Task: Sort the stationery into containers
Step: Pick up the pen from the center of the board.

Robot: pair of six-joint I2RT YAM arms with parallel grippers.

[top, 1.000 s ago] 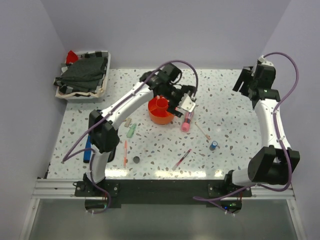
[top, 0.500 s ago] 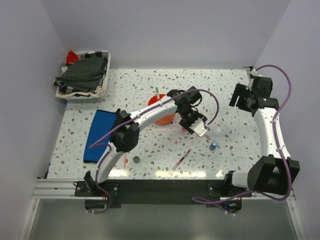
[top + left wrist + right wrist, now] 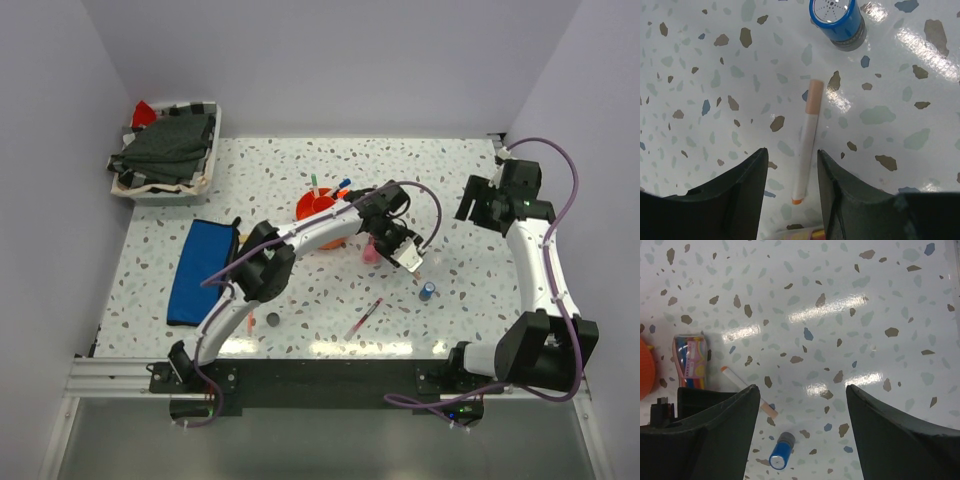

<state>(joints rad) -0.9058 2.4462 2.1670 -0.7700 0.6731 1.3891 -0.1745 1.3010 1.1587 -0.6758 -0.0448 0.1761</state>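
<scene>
My left gripper [image 3: 792, 162] is open and low over the table, its jaws either side of a thin white pen with a peach cap [image 3: 807, 145] that lies flat. In the top view this gripper [image 3: 408, 256] is right of the fat pink tube [image 3: 370, 251]. The small blue cylinder [image 3: 835, 19] stands just beyond the pen and also shows in the top view [image 3: 428, 291]. The orange organiser [image 3: 322, 218] holds a few pens. The blue pouch [image 3: 205, 270] lies at the left. My right gripper [image 3: 802, 390] is open, empty and raised at the right [image 3: 480, 200].
A red pen [image 3: 364, 318] and a dark disc [image 3: 272, 320] lie near the front edge. A white tray of dark cloth [image 3: 165, 152] stands at the back left. The right wrist view shows the pink tube [image 3: 690, 362] and blue cylinder [image 3: 781, 452].
My left arm has swung from the organiser to the right and front, down over the white pen. The pouch has come further into view. The right arm shifted slightly.
</scene>
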